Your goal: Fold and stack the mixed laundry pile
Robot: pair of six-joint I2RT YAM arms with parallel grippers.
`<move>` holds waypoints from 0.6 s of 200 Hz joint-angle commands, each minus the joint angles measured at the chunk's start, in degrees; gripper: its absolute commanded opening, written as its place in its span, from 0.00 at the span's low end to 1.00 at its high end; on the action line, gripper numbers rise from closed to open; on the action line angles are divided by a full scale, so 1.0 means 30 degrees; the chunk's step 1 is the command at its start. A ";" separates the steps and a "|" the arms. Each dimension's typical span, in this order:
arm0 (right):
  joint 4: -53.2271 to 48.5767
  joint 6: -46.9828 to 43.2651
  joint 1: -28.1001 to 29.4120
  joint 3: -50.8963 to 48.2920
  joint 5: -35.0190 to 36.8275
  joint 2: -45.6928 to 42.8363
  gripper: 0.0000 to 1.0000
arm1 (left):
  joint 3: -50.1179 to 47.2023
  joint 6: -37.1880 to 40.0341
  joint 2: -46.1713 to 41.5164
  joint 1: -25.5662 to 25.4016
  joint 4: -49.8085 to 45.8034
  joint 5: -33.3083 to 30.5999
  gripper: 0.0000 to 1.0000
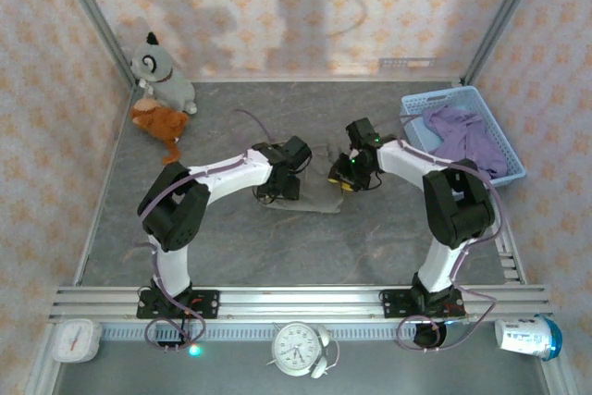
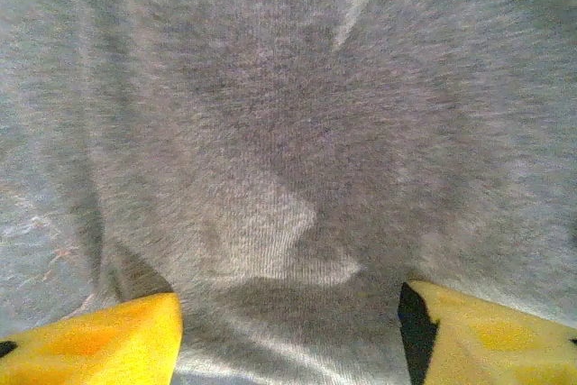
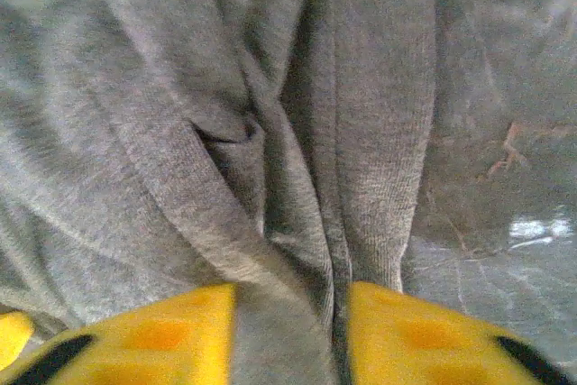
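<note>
Top external view: both arms reach in to the middle of the table (image 1: 277, 247), and the taupe garment (image 1: 310, 201) lies flat there between them. The left end effector (image 1: 277, 193) points down onto the garment's left edge. The right end effector (image 1: 347, 178) sits at its right edge, yellow tips just showing. The two stand close, one on each side of the cloth.

The lavender garment (image 1: 462, 136) is well apart from all this. It is heaped in the blue basket (image 1: 453, 92) at the far right of the table, with all of it inside the rim. The plush toys (image 1: 162, 90) sit in the far left corner.

On the left wrist view, the left end effector (image 2: 288, 299) stands wide. Its yellow fingers (image 2: 108, 344) are far apart at the bottom corners. The taupe garment (image 2: 288, 132) spreads smooth beneath and ahead of them, and nothing is clamped.

On the right wrist view, the right end effector (image 3: 290, 299) is narrower. A raised fold of the taupe garment (image 3: 180, 132) runs straight down into the gap between its fingers (image 3: 162, 335). The fold nearly fills that gap, with a dark sliver beside the right-hand finger. Whether the fingers pinch the fold, I cannot tell. The cloth bunches in ridges to the left, and bare table (image 3: 505, 178) shows to the right.
</note>
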 commanded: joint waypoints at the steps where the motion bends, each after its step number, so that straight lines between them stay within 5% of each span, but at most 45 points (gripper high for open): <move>1: -0.1992 -0.0740 -0.0204 0.1872 0.1842 -0.1701 0.61 | 0.1391 -0.0313 -0.1454 0.0110 -0.1291 -0.0394 0.71; 43: -0.3808 -0.1124 -0.1681 0.3192 0.2802 -0.2815 1.00 | 0.2314 -0.3237 -0.0742 -0.0803 -0.0459 -0.0196 0.81; 79: -0.4538 -0.1540 -0.3289 0.3213 0.3581 -0.3734 0.99 | 0.4173 -0.4801 0.2142 -0.2295 -0.0846 -0.2392 0.81; 120: -0.5258 -0.2017 -0.3802 0.3055 0.4019 -0.3911 0.99 | 0.5610 -0.5201 0.5284 -0.2149 -0.2084 -0.3965 0.82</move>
